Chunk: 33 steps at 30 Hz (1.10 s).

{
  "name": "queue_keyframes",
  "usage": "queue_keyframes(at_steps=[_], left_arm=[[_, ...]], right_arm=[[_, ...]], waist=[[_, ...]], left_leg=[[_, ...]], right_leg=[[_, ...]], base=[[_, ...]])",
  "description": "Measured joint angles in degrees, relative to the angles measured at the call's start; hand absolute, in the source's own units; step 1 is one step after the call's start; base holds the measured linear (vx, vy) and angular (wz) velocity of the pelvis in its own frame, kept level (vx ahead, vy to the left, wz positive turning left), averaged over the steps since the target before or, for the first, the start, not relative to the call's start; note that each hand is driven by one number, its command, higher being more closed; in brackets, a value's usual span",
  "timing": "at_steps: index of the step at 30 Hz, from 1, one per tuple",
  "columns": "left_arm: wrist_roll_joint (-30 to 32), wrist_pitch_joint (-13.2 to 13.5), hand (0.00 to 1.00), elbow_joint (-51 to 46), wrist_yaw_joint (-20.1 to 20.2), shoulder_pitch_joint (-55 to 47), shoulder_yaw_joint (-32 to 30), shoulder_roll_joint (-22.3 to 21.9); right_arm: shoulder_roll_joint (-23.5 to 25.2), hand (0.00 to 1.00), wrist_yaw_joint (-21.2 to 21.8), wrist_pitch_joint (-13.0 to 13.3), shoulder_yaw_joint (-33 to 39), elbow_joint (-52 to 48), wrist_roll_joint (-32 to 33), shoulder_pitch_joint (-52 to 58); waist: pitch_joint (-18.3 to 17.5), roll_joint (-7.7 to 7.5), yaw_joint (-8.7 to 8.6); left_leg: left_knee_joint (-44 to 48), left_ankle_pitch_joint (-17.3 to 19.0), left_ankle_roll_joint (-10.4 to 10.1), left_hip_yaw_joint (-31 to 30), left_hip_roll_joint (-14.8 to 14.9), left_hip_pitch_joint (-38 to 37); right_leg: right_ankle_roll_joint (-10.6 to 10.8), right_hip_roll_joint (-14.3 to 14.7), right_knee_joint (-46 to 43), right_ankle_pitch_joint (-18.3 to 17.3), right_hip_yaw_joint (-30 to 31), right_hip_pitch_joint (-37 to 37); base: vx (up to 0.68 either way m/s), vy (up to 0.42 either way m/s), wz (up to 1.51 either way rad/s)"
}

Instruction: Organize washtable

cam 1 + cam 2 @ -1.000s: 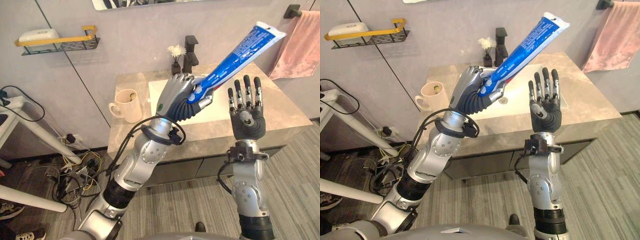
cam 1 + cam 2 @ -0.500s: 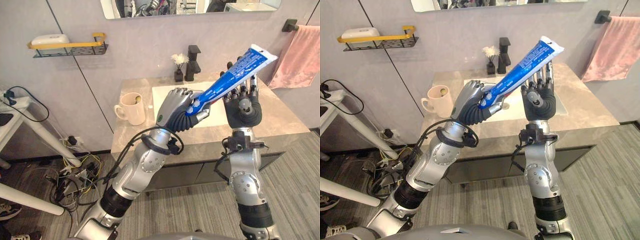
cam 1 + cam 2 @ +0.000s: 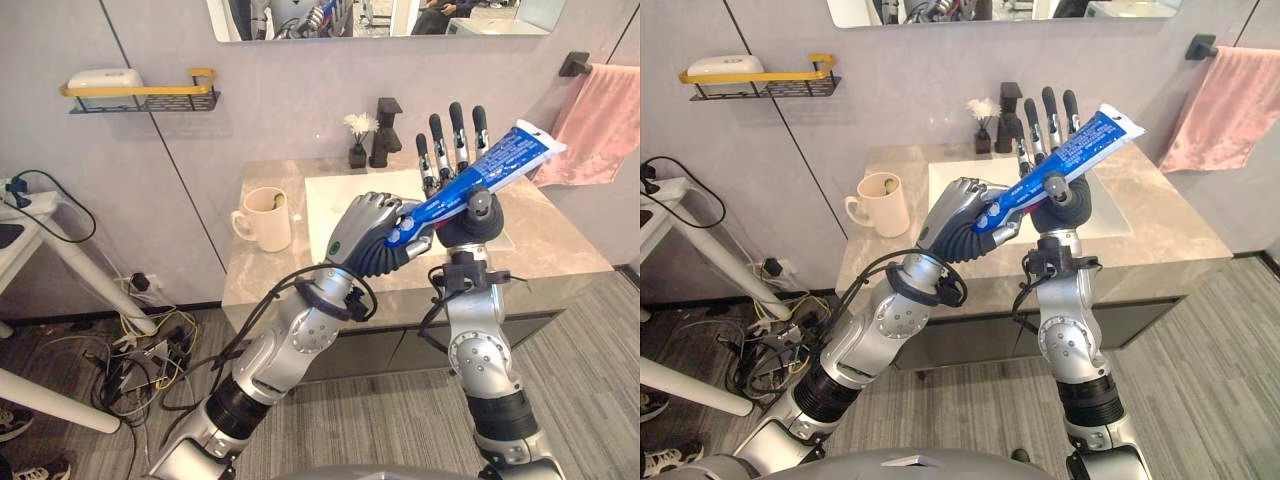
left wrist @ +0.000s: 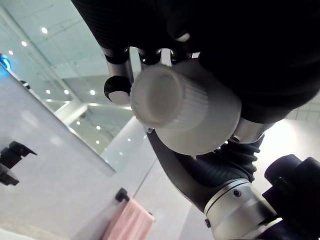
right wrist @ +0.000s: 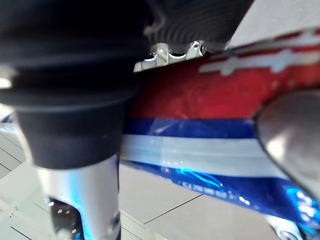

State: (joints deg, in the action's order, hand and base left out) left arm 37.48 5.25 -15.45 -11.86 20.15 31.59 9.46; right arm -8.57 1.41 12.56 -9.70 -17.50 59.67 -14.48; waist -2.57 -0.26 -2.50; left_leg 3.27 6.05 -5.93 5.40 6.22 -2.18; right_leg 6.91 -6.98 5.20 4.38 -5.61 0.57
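A blue-and-white toothpaste tube (image 3: 500, 165) is held up in the air in front of the washtable, slanting up to the right. My left hand (image 3: 370, 235) is shut on its lower end, with the white cap (image 4: 175, 105) poking out past the curled fingers. My right hand (image 3: 1060, 212) stands upright just behind the tube, fingers (image 3: 452, 135) straight and pointing up. The tube (image 5: 200, 125) lies across its palm, with the thumb in front of the tube.
On the stone countertop (image 3: 560, 250) stand a cream mug (image 3: 265, 215), a white sink basin (image 3: 335, 190), a black faucet (image 3: 388, 125) and a small vase of white flowers (image 3: 357, 140). A pink towel (image 3: 600, 120) hangs right. A yellow-edged wall shelf (image 3: 140, 92) is at the left.
My right hand has moved left from beside the tube to right behind it, with its thumb now over it. The tube has tilted lower. The camera has tilted up.
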Motion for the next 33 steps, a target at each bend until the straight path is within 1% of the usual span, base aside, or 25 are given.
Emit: queue_keyframes(at_steps=[1,11,15,21,22,33], left_arm=[[0.0,0.0,1.0,0.05,-0.01,0.0,0.03,0.0],[-0.06,0.01,1.0,1.75,-0.57,0.0,0.5,-0.11],[-0.07,0.0,1.0,1.84,-0.77,0.0,0.59,-0.1],[-0.61,-0.04,1.0,2.46,-0.98,-0.03,0.96,-0.03],[-0.61,-0.04,0.0,2.46,-0.98,-0.03,0.97,-0.03],[-0.55,-0.26,0.0,2.48,-1.02,-0.9,0.22,-0.02]], right_arm=[[0.0,1.0,0.0,0.0,-0.12,0.0,0.0,0.0],[-0.05,1.0,0.2,0.0,-1.31,0.05,0.03,0.0],[-0.06,1.0,0.25,0.0,-1.33,0.06,0.04,0.0],[-0.06,1.0,0.48,0.0,-1.44,0.06,0.03,0.01],[-0.06,1.0,0.49,0.0,-1.44,0.06,0.03,0.01],[-0.14,1.0,0.97,-0.05,-1.42,1.3,-0.01,0.18]], waist=[[-0.01,0.0,0.0],[-0.16,-0.08,-0.01],[-1.29,-0.41,-0.03],[-1.39,-0.46,-0.03],[-1.4,-0.45,-0.02],[-1.4,-0.45,-0.02]], left_leg=[[0.0,-0.01,0.0,0.0,0.0,0.0],[-0.03,-0.08,0.0,-0.03,0.0,0.06],[0.01,-0.15,0.01,-0.24,0.01,0.78],[0.01,-0.31,0.05,-0.34,-0.02,0.76],[0.01,-0.34,0.04,-0.35,-0.02,0.76],[-0.14,-0.65,0.06,-0.35,-0.02,0.74]], right_leg=[[0.0,0.0,0.0,0.0,0.0,0.0],[-0.01,0.01,0.0,0.01,-0.02,-0.06],[-0.03,0.01,0.0,0.02,-0.22,-0.6],[-0.06,-0.04,0.0,0.1,-0.35,-0.49],[-0.07,-0.03,0.0,0.11,-0.35,-0.49],[-0.17,0.0,0.0,0.26,-0.34,-0.49]], base=[[0.0,0.0,0.0],[0.0,0.0,0.0],[0.01,-0.002,0.02],[0.0,0.0,0.0],[0.0,0.0,0.0],[0.0,0.0,0.0]])
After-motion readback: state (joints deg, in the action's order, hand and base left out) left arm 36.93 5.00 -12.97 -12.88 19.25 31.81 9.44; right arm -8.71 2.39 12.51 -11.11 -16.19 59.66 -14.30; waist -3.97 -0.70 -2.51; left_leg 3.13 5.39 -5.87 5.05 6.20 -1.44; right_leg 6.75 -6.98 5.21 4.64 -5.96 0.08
